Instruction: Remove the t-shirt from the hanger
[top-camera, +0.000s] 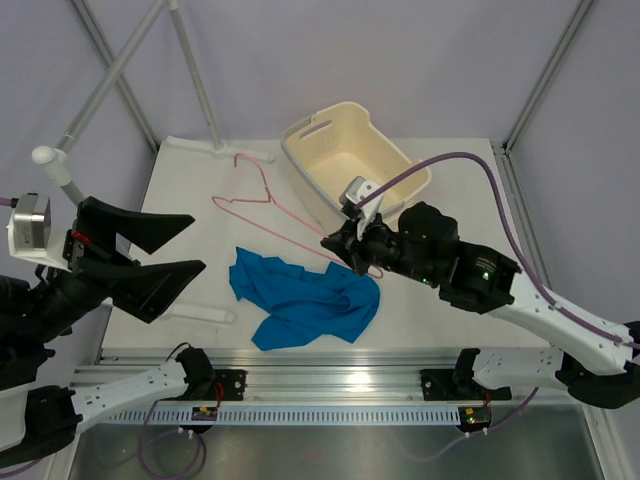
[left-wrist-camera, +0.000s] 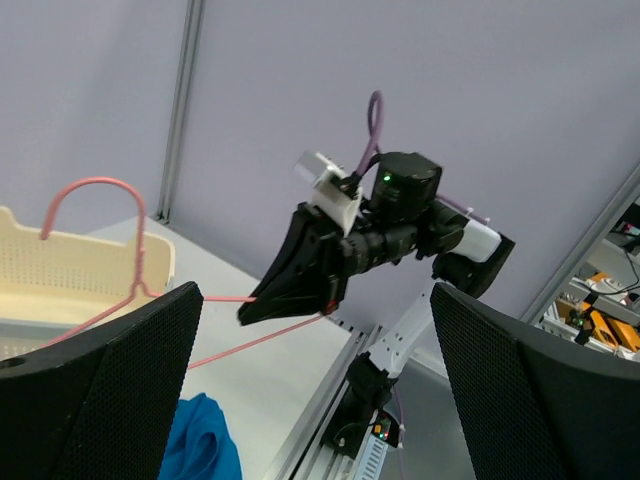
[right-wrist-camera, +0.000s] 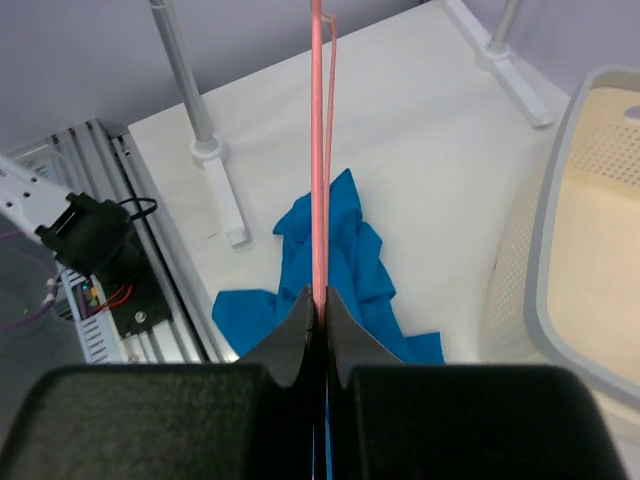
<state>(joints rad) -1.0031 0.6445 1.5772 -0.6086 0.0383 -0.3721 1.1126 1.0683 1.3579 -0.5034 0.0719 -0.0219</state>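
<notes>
White tabletop (top-camera: 190, 200) holds the t-shirt (top-camera: 305, 300); right fingers (right-wrist-camera: 293, 335) pinch the hanger (right-wrist-camera: 317, 150), left fingers (top-camera: 155, 285) spread

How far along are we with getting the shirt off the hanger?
Essentially done: the t-shirt lies crumpled on the table, off the hanger. The right tool pinches the bare wire; the left tool is open and empty. Left: probably just setting the hanger down.

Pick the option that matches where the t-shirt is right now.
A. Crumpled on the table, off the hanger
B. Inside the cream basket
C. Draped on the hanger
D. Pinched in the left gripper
A: the t-shirt lies in a crumpled heap on the table, while the right gripper is shut on the bare wire of the hanger.
</notes>
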